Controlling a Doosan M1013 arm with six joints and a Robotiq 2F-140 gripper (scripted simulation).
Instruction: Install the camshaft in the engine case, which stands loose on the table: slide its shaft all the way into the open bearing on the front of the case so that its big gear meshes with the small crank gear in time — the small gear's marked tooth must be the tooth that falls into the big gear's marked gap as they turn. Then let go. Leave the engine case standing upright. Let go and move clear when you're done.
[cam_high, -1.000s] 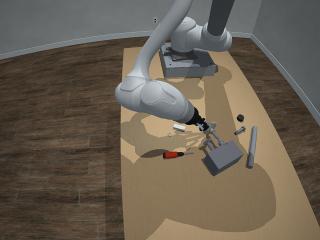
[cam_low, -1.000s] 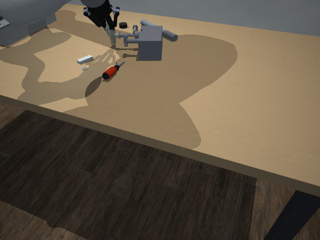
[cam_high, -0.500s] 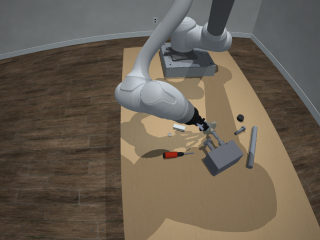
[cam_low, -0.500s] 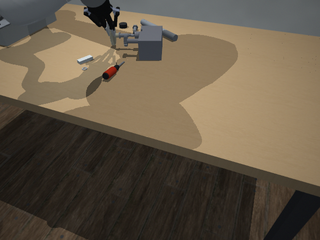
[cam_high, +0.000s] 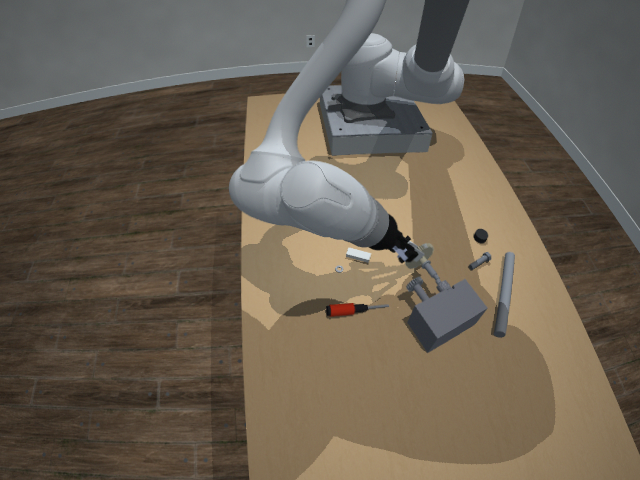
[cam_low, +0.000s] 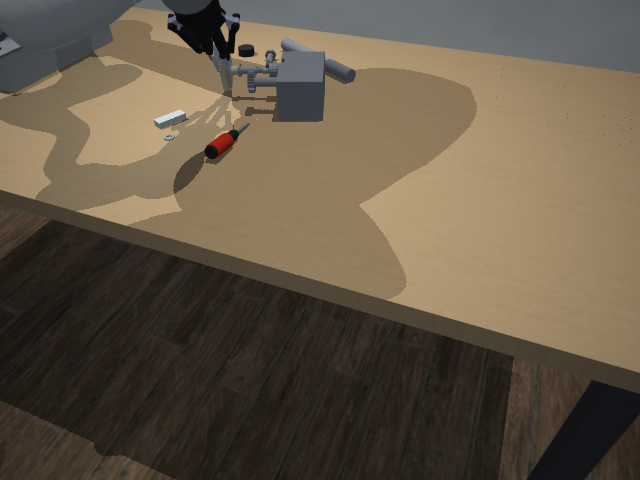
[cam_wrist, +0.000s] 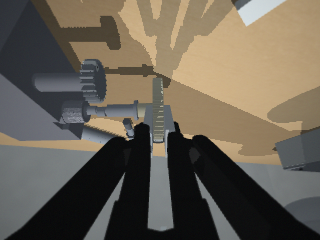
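The grey engine case (cam_high: 447, 314) stands upright on the table; it also shows in the exterior view (cam_low: 300, 85). Its small crank gear (cam_wrist: 92, 80) (cam_high: 416, 283) sits on a stub shaft on the case front. My gripper (cam_wrist: 158, 115) is shut on the rim of the camshaft's big pale gear (cam_wrist: 160, 110), also seen in the top view (cam_high: 421, 254) and the exterior view (cam_low: 225, 72). The camshaft's shaft (cam_wrist: 107, 109) points at the case, and its tip is at the bearing (cam_wrist: 74, 111). The big gear stands well out from the small gear, not meshed. No timing marks show.
A red-handled screwdriver (cam_high: 352, 308), a white block (cam_high: 358, 254) and a small washer (cam_high: 339, 268) lie left of the case. A bolt (cam_high: 479, 260), a black cap (cam_high: 480, 235) and a grey rod (cam_high: 504, 292) lie to its right. The arm's base (cam_high: 373, 124) stands behind.
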